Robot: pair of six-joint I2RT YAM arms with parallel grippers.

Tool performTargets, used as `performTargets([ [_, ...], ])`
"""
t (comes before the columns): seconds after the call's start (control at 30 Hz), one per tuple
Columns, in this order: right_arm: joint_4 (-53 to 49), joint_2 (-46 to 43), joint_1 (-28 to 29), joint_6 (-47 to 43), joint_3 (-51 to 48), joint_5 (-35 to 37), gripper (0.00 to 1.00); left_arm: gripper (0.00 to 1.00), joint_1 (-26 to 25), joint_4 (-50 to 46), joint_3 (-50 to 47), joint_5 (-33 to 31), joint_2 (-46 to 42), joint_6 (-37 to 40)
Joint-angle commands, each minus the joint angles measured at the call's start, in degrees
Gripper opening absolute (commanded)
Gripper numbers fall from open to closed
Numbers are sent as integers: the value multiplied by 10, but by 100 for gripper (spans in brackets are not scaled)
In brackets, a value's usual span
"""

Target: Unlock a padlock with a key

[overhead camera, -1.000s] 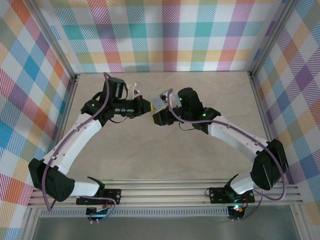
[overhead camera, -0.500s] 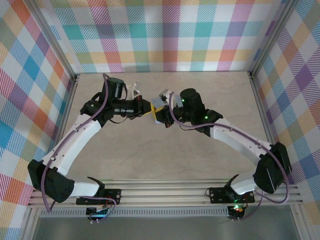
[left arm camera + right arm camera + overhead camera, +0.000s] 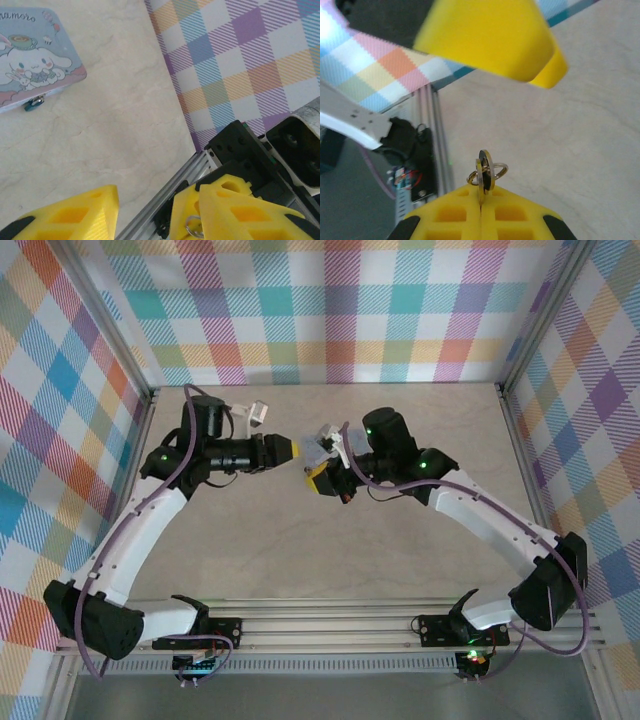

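Tiny blue padlock (image 3: 34, 103) at the rim latch of a pale blue cartoon tin (image 3: 30, 55), lying on the beige table (image 3: 110, 125), mid-table, toward the far side. Just near of the tin: right gripper (image 3: 481, 192), clenched on a small key (image 3: 484, 167), head and wire ring (image 3: 500, 170) protruding past the fingertips. Left of it, apart: left gripper (image 3: 285, 448), jaws released, grasping nothing, pointing right.

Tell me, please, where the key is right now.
In the right wrist view, the key stands low centre, pinched edge-on in the shut right gripper.
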Motion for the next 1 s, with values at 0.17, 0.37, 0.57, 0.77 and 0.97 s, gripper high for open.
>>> performTargets([
  [0.17,-94,33,-5,-22,46,-100,0,48,3,9,-21,178,-14,180],
  [0.37,-89,39,-8,-12,49,-103,0,48,3,-43,-19,181,-16,243],
  [0.57,-93,43,-7,-11,56,-104,0,48,-1,-72,-21,193,2,259],
  [0.77,-95,49,-7,-8,58,-106,0,46,-11,-73,-11,188,18,258],
  [0.97,-88,54,-7,-3,57,-107,0,41,-22,-72,-1,188,37,255],
])
